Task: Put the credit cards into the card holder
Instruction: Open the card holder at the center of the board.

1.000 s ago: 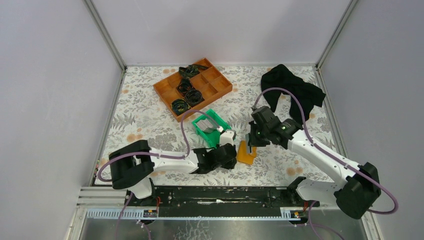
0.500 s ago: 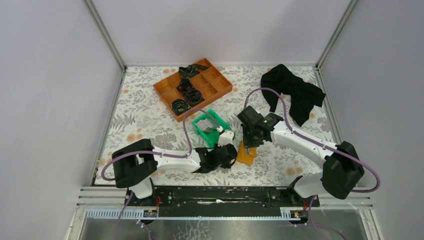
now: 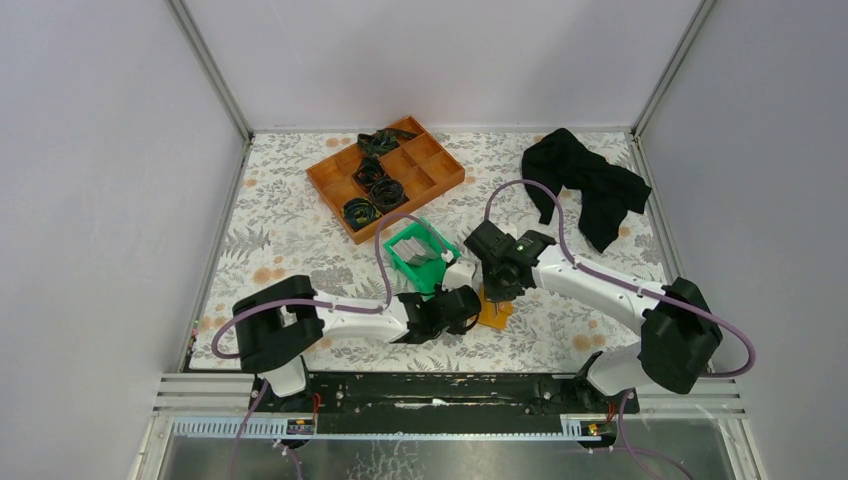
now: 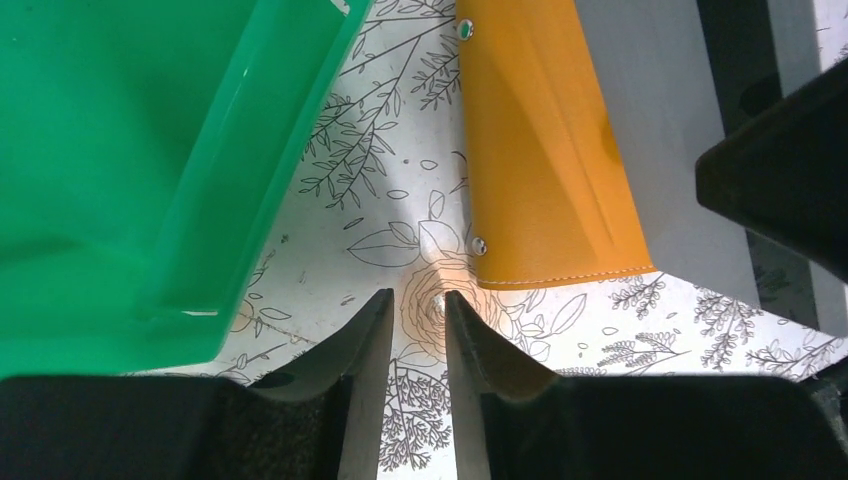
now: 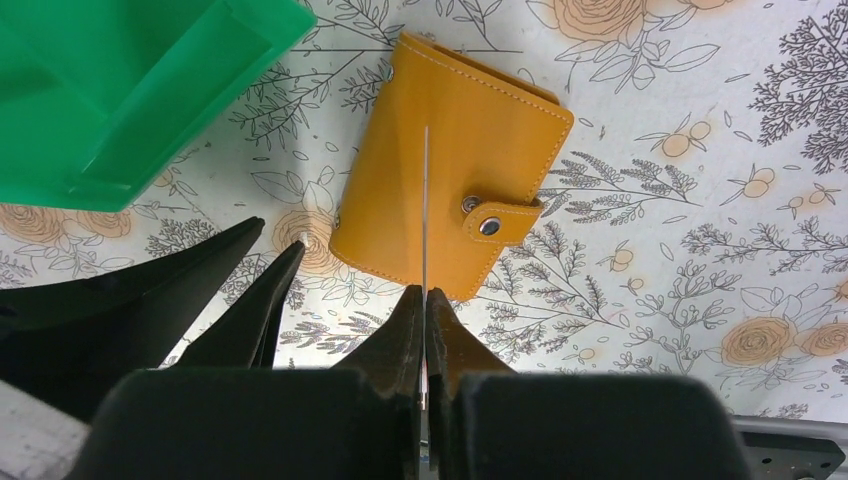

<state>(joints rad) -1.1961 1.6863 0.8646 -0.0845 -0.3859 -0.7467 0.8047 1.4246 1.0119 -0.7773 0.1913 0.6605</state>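
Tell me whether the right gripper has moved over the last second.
Yes. The right gripper, pinching a credit card, came down a little, now above the card holder.

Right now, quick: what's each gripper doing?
Left gripper: open a little, holding nothing.
Right gripper: closed on a credit card, seen edge-on.

Left arm lies low, reaching in from seven o'clock, left gripper (image 4: 415,300) with jaws slightly parted. Right arm bends in from four o'clock, right gripper (image 5: 425,295) pinching a card (image 5: 425,200).
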